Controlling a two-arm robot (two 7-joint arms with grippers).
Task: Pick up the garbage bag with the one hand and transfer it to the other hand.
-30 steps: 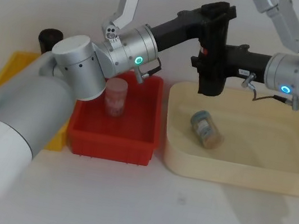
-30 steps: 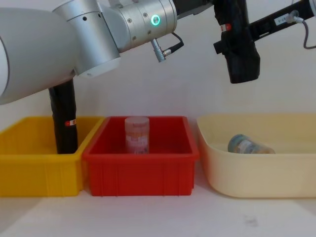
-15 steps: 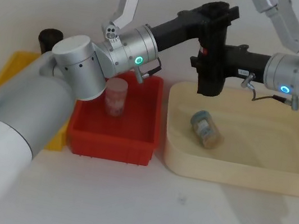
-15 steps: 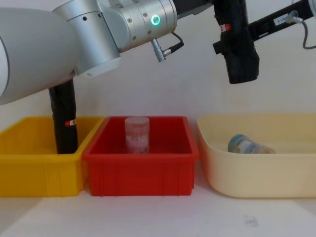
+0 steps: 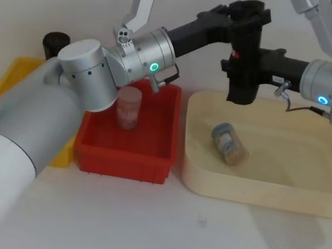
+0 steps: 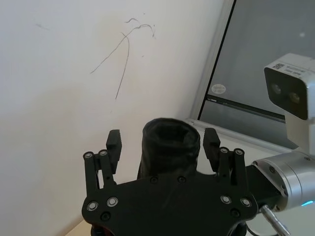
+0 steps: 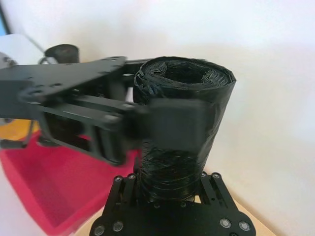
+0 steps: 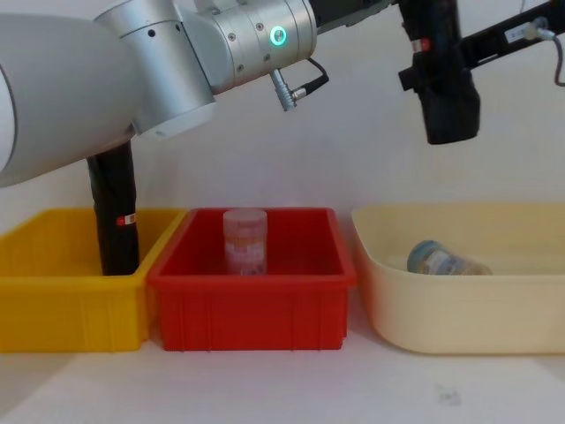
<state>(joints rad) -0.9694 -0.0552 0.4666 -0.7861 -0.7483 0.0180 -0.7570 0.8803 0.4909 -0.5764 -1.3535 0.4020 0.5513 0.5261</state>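
Handover midair above cream tub (image 5: 257,186): right gripper (image 5: 243,54) pinches garbage bag (image 5: 244,67); left gripper (image 6: 162,145) spread beside it. Draw right away with bag, left still.

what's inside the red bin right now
A single pink jar stands upright in the red bin. The left arm covers the bin's back left corner in the head view, but the chest view shows nothing standing there.

You're in a lab test cell: bare white wall (image 8: 353,141), white worktop (image 5: 198,237), coloured sorting bins (image 8: 252,309).
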